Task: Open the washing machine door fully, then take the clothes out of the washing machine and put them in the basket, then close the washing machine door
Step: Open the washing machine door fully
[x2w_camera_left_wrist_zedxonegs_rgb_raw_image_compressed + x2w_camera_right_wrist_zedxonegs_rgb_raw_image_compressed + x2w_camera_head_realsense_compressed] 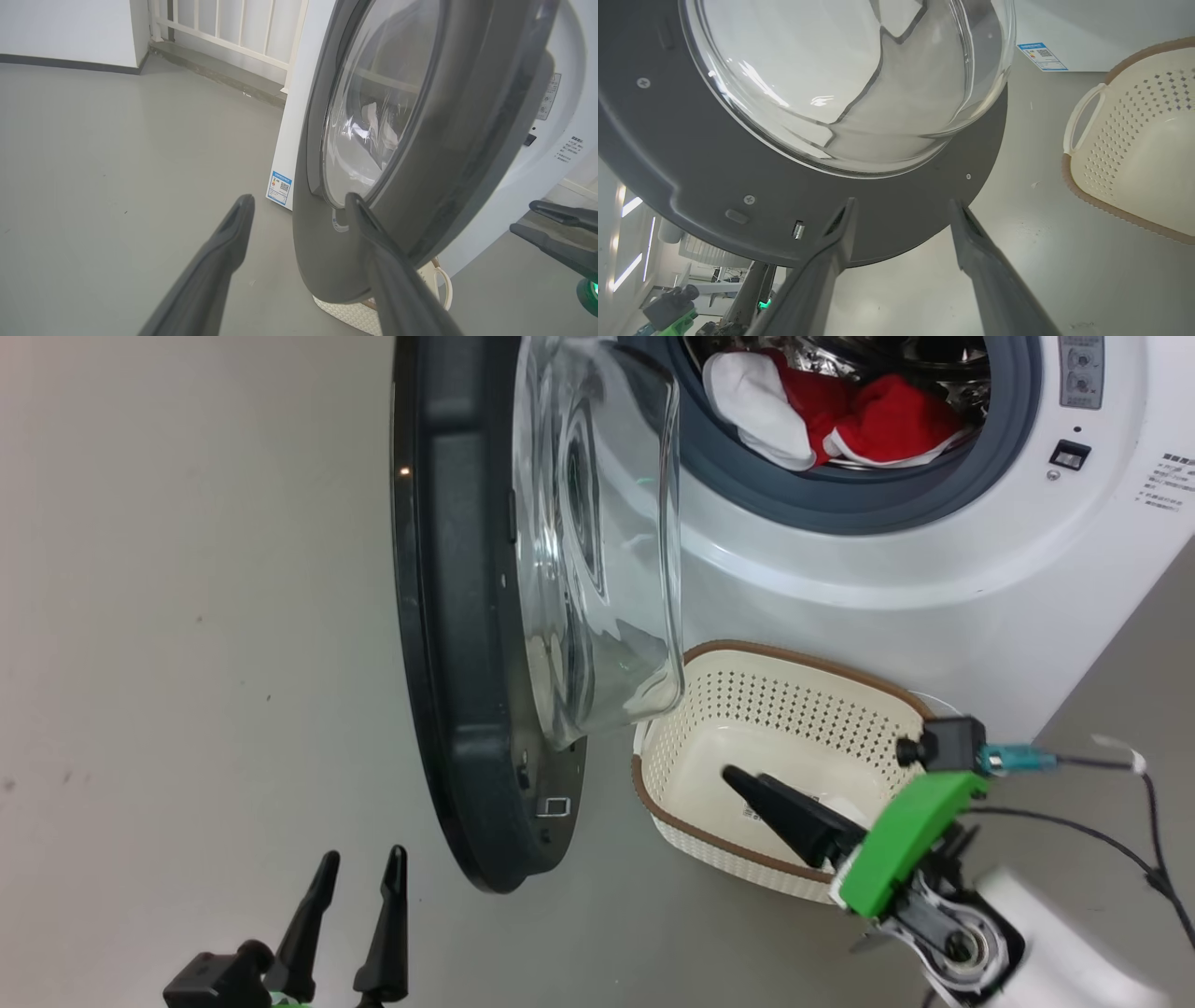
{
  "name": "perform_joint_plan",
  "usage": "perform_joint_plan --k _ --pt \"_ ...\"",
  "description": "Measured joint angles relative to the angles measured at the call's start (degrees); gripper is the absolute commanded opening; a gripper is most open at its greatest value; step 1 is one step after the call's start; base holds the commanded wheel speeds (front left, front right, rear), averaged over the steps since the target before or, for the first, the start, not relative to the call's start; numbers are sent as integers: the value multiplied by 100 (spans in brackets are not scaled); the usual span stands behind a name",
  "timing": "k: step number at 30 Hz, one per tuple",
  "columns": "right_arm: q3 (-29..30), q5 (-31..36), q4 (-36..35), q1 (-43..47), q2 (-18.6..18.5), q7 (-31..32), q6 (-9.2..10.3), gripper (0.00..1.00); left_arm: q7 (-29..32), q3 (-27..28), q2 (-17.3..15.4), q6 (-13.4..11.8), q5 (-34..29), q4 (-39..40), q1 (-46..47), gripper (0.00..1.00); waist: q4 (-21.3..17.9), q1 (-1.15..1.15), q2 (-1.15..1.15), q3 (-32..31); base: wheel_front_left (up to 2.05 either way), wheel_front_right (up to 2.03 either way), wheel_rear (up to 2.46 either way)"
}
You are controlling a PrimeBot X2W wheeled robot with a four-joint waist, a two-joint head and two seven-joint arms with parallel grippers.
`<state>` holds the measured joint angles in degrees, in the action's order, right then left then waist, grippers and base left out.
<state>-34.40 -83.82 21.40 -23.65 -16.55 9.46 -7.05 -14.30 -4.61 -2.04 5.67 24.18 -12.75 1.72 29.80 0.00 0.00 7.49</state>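
Both grippers have fingers apart, empty: left gripper (364,854) near the open washing machine door (448,616), right gripper (902,201) at the basket (794,658). Clothes (887,420) lie just inside the washing machine (840,569).

A smooth grey floor (187,616) is spreading across the scene, and a few small dark specks (268,697) are lying on it at the left. In the left wrist view, a white wall (60,28) is standing at the far left, with a dark skirting strip (70,64) running along its foot. To its right, a white railing (224,32) is rising from a low grey kerb (210,72). Bright bars of light (630,207) are glowing at the left of the right wrist view.
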Motion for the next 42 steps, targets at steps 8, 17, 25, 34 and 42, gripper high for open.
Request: perform_joint_plan --k 8,17,25,34,42 --pt "-359 797 488 263 -187 -1248 0 100 0 47 0 48 -21 -96 -1 100 -85 0 0 -75 0 0 0" --pt "-532 2005 1169 217 -171 -2362 -1 100 0 88 -1 90 -75 -144 -2 100 -174 0 0 -88 0 0 0" --pt "822 3779 769 335 175 -2380 -1 100 -1 101 0 92 -77 -191 -2 100 -191 0 0 -89 0 0 0" --pt "2085 5782 -177 1078 679 -2394 -1 100 0 99 -1 99 -76 -196 -2 100 -163 0 0 -75 0 0 0" --pt "2619 6604 -492 1663 1005 -2409 -4 100 -1 90 -1 100 -76 -197 -2 100 -131 0 0 -74 0 0 0"
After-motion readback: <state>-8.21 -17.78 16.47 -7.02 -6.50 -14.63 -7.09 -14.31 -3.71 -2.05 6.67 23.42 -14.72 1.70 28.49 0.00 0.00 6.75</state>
